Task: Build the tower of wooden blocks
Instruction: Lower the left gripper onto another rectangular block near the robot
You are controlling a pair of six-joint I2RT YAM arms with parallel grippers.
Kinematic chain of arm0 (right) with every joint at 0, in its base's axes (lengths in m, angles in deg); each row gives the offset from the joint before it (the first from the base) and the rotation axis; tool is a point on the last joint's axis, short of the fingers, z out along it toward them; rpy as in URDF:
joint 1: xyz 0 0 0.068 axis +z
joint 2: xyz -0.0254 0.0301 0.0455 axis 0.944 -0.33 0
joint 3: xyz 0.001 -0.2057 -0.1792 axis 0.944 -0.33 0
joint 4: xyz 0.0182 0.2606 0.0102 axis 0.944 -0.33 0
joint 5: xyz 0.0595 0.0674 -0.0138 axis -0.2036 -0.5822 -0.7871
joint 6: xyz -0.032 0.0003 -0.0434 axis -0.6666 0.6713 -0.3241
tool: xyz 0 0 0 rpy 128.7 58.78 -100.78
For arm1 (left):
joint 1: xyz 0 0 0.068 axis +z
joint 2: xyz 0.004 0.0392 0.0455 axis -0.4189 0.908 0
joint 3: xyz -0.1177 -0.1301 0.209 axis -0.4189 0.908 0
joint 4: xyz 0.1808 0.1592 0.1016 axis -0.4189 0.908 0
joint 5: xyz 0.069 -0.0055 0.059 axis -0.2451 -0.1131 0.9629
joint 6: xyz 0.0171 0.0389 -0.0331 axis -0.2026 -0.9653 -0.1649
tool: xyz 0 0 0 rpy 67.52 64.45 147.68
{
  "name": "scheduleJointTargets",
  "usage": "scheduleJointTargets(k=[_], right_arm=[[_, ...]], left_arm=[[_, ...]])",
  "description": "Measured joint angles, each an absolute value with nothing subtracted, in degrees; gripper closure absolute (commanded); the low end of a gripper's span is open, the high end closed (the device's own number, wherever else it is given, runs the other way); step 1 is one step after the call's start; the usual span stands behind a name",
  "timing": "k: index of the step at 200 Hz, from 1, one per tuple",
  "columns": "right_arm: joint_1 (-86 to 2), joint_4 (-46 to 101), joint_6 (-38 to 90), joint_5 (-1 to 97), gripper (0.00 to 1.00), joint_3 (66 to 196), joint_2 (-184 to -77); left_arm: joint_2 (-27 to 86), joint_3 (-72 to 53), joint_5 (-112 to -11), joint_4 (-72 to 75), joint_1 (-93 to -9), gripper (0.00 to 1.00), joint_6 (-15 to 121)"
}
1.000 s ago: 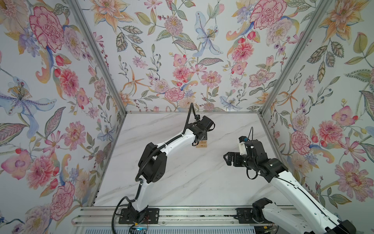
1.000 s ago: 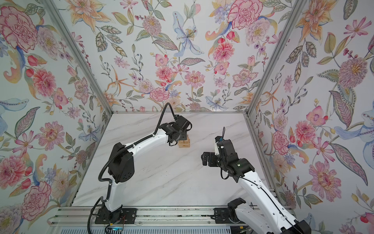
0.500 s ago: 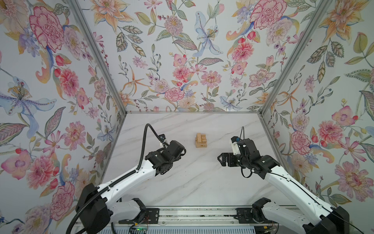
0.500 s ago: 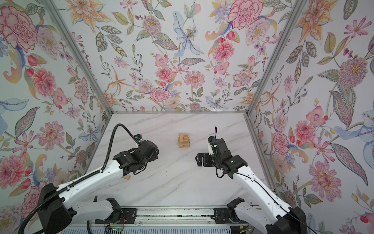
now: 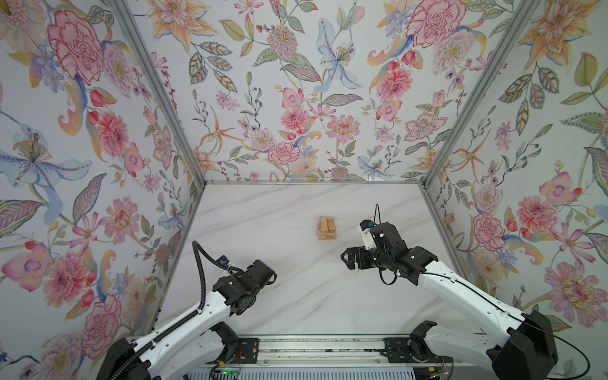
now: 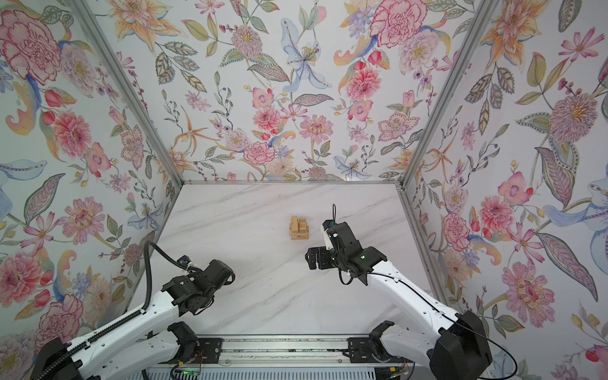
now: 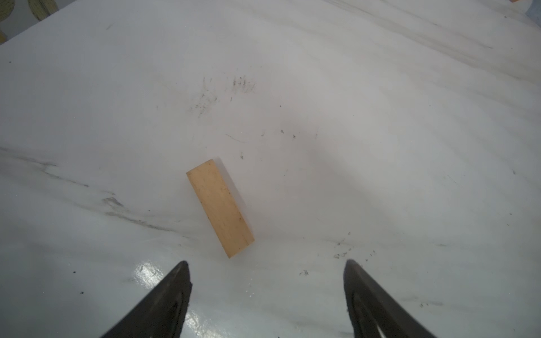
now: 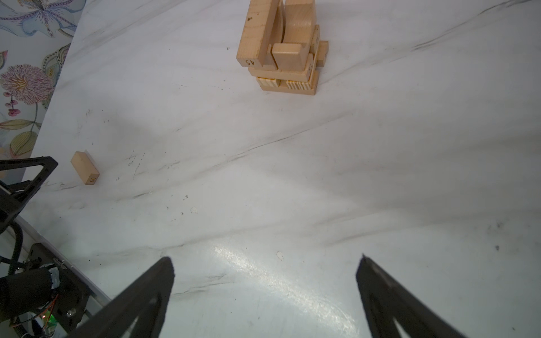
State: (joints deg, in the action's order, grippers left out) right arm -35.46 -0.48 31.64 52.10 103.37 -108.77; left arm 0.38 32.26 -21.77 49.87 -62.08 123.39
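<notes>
Loose wood block [image 7: 220, 208] lies just ahead of the spread, empty left gripper [image 7: 266, 261]; the right gripper [image 8: 265, 257], also spread, faces the tower [image 8: 284, 52].

White marble tabletop [image 5: 312, 296], scuffed with dark specks; floral-papered walls [image 5: 296, 98] on three sides; metal rail [image 5: 316, 348] along the front.

The worktop [image 7: 380, 117] is glossy white marble-look stuff with little scuffs; loose block [image 7: 220, 208] and tower [image 8: 254, 32] are smooth, matt, pale wood.
</notes>
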Motion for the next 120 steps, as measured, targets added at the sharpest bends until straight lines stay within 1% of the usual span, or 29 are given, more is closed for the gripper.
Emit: scheduleJointTargets(k=[44,120], right_arm=[[-36.6,-0.5,31.5,52.1,0.01,103.2,-108.6],[-39.8,0.1,31.1,51.1,0.01,101.3,-107.3]], left_arm=[[3.0,36.9,-26.0,43.9,-52.1,0.17,120.9],[9.8,37.3,-28.9,37.7,-44.9,0.18,115.8]])
